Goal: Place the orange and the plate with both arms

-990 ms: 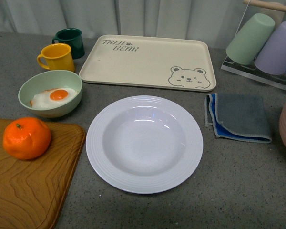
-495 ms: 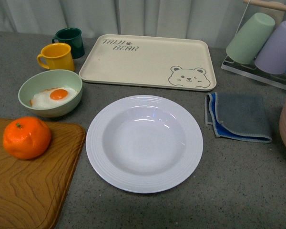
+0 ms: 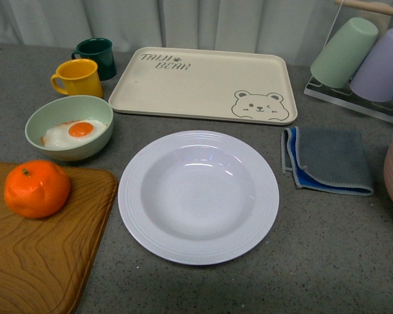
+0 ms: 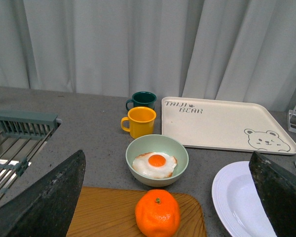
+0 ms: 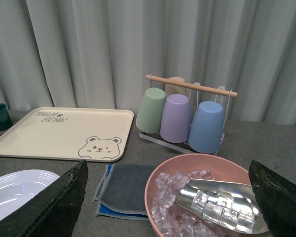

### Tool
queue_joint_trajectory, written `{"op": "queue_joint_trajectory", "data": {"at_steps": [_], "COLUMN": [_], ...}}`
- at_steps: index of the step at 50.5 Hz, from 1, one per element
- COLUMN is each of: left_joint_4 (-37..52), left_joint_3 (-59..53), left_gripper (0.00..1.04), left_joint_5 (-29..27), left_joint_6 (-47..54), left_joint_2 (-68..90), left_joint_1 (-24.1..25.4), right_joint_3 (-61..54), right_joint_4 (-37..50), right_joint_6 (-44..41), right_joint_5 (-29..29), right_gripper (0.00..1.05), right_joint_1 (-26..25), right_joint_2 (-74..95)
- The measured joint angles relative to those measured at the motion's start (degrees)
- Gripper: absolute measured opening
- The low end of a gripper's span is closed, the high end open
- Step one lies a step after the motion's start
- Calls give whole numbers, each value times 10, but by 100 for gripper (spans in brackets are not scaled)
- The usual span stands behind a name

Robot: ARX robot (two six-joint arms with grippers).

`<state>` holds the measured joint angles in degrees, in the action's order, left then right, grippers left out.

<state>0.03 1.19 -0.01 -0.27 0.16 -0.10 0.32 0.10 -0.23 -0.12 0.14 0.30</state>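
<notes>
Orange [image 3: 37, 189] first: where does it lie at this moment?

It sits on the wooden board [image 3: 46, 261], at the left of the front view, and nothing grips it. Just behind it, off the board, stands the pale green bowl [image 3: 69, 127] with a fried egg inside.

And the plate [image 3: 134, 196]?

It rests flat on the tabletop [image 3: 327, 255], in the middle, just beside the board's edge, and it is empty. Behind it lies the beige bear tray [image 3: 203, 82].

What about the two arms?

No arm shows in the front view. In its own wrist view the left gripper [image 4: 166, 155] has its fingers spread wide with nothing between them, and it looks at the orange from some way off. The right gripper [image 5: 167, 163] is spread wide too and holds nothing. The plate shows only at the corner of its view, and a pink bowl of ice [image 5: 207, 197] fills the foreground.

So which step is in hand?

I judge it is the very beginning: the reach, with nothing taken up yet.

What does the next move call for?

Probably the left arm must come over the orange and close gently, because a round fruit can roll on the board. The right arm must turn toward the plate and take the ridged rim from the side; the glaze looks slippery. Where both should be put I cannot tell for sure; the tray seems likely.
</notes>
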Motion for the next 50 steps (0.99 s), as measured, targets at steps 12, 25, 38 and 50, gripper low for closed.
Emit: {"op": "queue_joint_trajectory", "data": {"at_steps": [12, 25, 38, 50], "left_joint_4": [0, 0, -14, 146], "left_joint_3": [0, 0, 4, 87], "left_gripper": [98, 98, 98, 98], "left_joint_5": [0, 0, -25, -52], "left_joint_6": [0, 0, -5, -51], "left_joint_2": [0, 0, 8, 357], "left_joint_1": [0, 0, -9, -26], "right_joint_3": [0, 0, 0, 0], "right_joint_4": [0, 0, 0, 0], "right_joint_6": [0, 0, 0, 0], "right_joint_5": [0, 0, 0, 0], "right_gripper": [95, 95, 95, 95], "right_joint_1": [0, 0, 0, 0], "right_joint_2": [0, 0, 0, -1]}}
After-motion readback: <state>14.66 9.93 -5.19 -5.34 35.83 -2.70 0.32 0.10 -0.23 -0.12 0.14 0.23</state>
